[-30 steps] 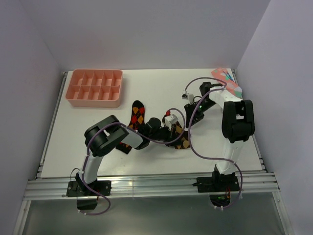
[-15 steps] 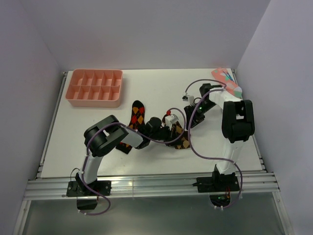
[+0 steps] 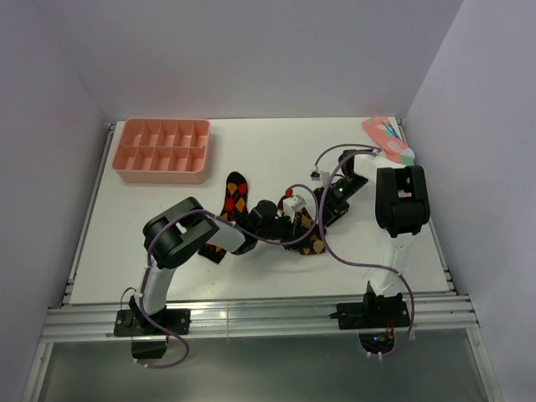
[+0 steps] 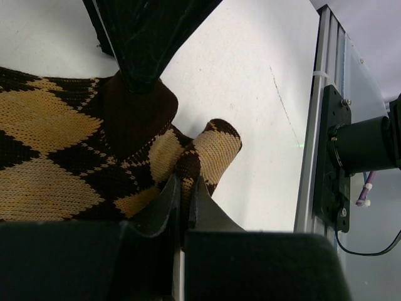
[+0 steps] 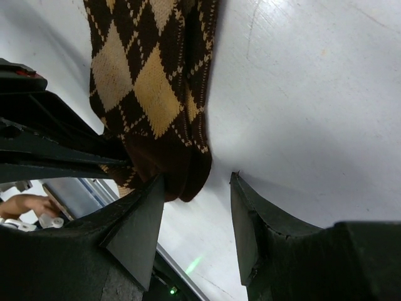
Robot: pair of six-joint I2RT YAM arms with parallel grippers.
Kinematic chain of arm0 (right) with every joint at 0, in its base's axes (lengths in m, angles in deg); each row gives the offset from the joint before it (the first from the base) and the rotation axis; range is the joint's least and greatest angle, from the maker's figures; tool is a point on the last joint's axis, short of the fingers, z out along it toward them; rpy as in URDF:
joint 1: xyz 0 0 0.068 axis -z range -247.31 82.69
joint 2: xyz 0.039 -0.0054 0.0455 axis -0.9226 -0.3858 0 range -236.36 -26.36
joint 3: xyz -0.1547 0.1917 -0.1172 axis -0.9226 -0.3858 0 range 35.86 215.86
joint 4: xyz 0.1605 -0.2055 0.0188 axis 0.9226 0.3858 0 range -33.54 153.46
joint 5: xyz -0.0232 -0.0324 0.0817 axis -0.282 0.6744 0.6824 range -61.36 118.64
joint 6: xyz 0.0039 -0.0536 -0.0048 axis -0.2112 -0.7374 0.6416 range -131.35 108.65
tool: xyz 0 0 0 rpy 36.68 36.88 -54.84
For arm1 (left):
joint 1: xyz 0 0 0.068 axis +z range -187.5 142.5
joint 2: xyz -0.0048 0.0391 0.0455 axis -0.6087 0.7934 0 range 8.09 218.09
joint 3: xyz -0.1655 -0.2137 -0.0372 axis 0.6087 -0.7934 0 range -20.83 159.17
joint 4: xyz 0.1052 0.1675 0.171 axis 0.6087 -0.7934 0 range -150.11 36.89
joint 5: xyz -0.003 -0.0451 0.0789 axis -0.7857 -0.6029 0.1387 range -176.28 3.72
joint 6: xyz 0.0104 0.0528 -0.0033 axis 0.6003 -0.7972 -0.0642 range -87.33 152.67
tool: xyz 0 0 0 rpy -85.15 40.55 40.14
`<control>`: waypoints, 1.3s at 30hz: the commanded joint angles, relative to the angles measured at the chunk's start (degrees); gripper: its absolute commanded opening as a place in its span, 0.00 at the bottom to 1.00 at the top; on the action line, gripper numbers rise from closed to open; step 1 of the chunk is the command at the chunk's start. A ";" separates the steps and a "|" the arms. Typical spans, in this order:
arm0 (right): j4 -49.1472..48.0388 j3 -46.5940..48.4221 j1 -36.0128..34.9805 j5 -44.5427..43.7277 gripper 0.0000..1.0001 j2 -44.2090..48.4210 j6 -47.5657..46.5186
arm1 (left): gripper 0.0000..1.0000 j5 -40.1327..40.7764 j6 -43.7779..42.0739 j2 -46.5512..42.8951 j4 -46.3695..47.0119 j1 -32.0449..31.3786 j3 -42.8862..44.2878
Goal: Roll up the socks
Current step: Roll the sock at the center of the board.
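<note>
White tabletop (image 3: pixel 276 151). On it, left gripper (image 4: pixel 183 188) pinched tight on a fold of dark brown argyle knit sock with tan diamonds (image 4: pixel 56 144). The right gripper (image 5: pixel 195 179) has its jaws parted, the sock's dark end partly between them.

The tan-diamond sock (image 4: pixel 56 144) is dark brown argyle with tan diamonds. The red-diamond sock (image 3: pixel 237 194) is near-black with red and orange diamonds. The tray (image 3: pixel 163 176) is salmon pink and the worktop (image 3: pixel 276 151) is white.

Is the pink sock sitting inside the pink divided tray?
No, the pink sock lies at the table's far right corner, apart from the tray at far left.
</note>
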 commanded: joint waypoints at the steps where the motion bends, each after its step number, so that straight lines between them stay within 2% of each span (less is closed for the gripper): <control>1: 1.82 0.61 -0.91 1.65 0.54 -0.71 -0.03 | 0.00 1.83 -1.69 0.83 -6.52 -0.34 0.31; 7: 4.46 2.11 -0.91 4.38 0.54 -1.68 -1.08 | 0.00 2.01 -1.78 0.83 -6.96 -0.34 0.31; 16: 4.11 1.14 -1.88 3.95 0.53 -1.59 -1.26 | 0.00 2.45 -1.87 0.92 -8.53 -0.34 0.84; 19: 2.18 0.53 -1.88 2.45 0.38 -1.33 0.32 | 0.00 2.63 -0.91 1.01 -9.24 -0.34 1.02; 20: 0.61 -0.26 -1.88 1.93 0.28 -0.89 1.28 | 0.00 2.71 -0.55 0.92 -9.59 -0.34 0.84; 23: -3.69 -2.97 -1.88 -0.88 0.12 1.30 3.30 | 0.00 2.63 0.24 0.22 -10.91 -0.25 0.40; 25: -6.42 -4.82 -1.88 -2.99 0.07 2.36 4.36 | 0.00 2.54 0.77 -0.74 -11.52 -0.16 -0.30; 36: -11.45 -8.09 -1.44 -7.04 0.03 6.05 5.68 | 0.00 -1.32 2.52 0.04 -21.63 1.42 3.47; 39: -12.76 -8.61 -1.35 -7.39 0.04 6.93 6.21 | 0.00 -4.21 6.11 1.53 -21.81 2.30 3.83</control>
